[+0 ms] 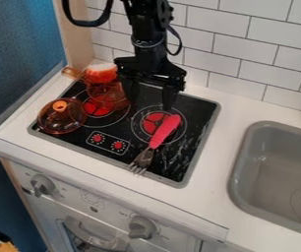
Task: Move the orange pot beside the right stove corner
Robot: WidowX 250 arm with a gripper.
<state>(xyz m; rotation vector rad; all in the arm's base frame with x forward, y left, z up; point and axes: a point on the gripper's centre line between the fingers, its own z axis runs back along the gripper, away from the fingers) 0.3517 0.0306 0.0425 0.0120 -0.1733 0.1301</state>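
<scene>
Orange pot (pixel 108 96), see-through and glossy, stands over the left burner (pixel 96 110) on the far left part of the black stove top (pixel 77 133), its handle pointing to the far left. An orange item with a whitish top (pixel 101 73) shows at its mouth. Just to the near left sits a round, clear amber lid (pixel 61 122) with a bright orange knob. A fork (pixel 165 131) lies aslant between the pot and the near right stove corner, its bumpy pinkish-red handle over the right burner and its metal tines towards the near edge. The black gripper (pixel 151 101) hangs over the far side of the stove, just right of the pot, its fingers spread wide. Right of the stove is a smooth grey sink (pixel 240 170); glossy white tiles (pixel 212 39) line the wall behind.
</scene>
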